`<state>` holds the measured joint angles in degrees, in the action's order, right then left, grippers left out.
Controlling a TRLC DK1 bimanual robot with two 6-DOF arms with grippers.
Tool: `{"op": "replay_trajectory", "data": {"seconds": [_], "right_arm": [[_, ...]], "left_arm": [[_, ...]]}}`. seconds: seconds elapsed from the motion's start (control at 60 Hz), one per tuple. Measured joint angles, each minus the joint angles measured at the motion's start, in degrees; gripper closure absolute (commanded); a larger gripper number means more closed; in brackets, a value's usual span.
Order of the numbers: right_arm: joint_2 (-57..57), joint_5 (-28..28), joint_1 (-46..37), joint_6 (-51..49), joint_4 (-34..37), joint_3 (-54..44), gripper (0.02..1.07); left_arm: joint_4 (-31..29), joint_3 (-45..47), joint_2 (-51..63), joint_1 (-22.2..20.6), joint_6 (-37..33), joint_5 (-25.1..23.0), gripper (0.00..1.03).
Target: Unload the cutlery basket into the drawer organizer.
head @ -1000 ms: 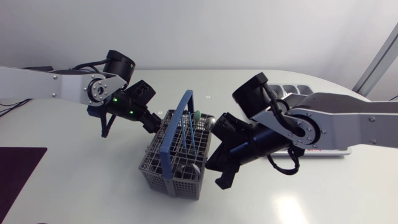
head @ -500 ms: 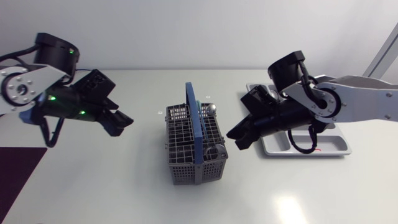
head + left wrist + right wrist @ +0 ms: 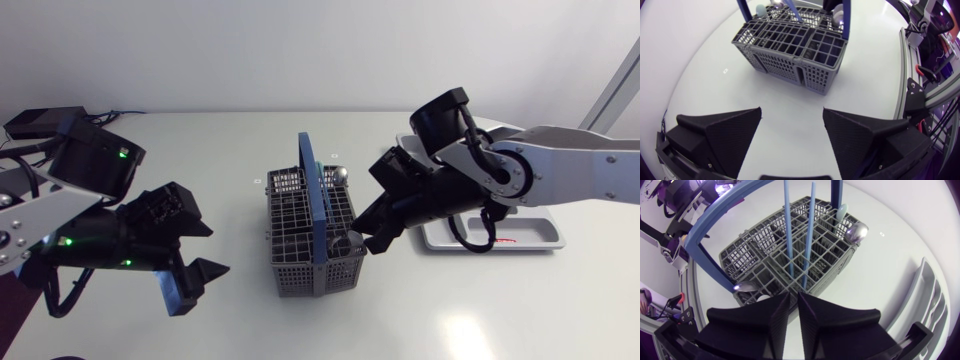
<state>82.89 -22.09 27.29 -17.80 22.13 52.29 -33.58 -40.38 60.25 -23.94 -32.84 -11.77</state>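
**Basket** (image 3: 290,228): grey plastic grid with several compartments, standing upright at the middle of the white table (image 3: 480,310). Its blue handle (image 3: 314,205) arches over it from front to back.

**Contents of basket:**
- Two thin blue utensils (image 3: 811,230) stand upright side by side in the middle compartments.
- A pale green piece (image 3: 840,214) stands in a far corner compartment.
- A spoon (image 3: 856,230) stands next to the green piece, with its silver bowl up.
- A second spoon bowl (image 3: 746,286) shows at the corner nearest the right gripper.
- Further metal pieces lie low in the cells and are too small to name.

**Organizer** (image 3: 540,238): pale grey divided tray lying flat on the table to the right of the basket, near it but apart. The right arm covers much of it, so its contents cannot be told.

**Left gripper** (image 3: 192,281): low over the table to the left of the basket and well apart from it, with its fingers pointing toward it. The wedge fingers are spread wide and hold nothing. In the left wrist view the basket stands ahead of the gap, with bare table between.

**Right gripper** (image 3: 372,232): at the basket's right side, by its near right corner. The fingers are drawn almost together, with only a thin slit between them and nothing in it. In the right wrist view the fingertips (image 3: 781,301) sit just beside the basket rim. Whether they touch it cannot be told.
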Motion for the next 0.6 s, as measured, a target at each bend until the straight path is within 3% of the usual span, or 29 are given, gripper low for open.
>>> {"op": "replay_trajectory", "data": {"seconds": [0.283, 0.6], "right_arm": [[-6.8, 2.7, -1.9, 0.0, 0.8, -3.1, 0.88], [-3.3, 5.9, 1.2, 0.5, 0.2, -6.8, 0.88]], "left_arm": [[2.0, 2.2, 0.0, -5.4, 0.2, 0.0, 0.08], [5.9, 3.4, 1.1, -9.0, 1.6, 0.0, 0.08]]}}
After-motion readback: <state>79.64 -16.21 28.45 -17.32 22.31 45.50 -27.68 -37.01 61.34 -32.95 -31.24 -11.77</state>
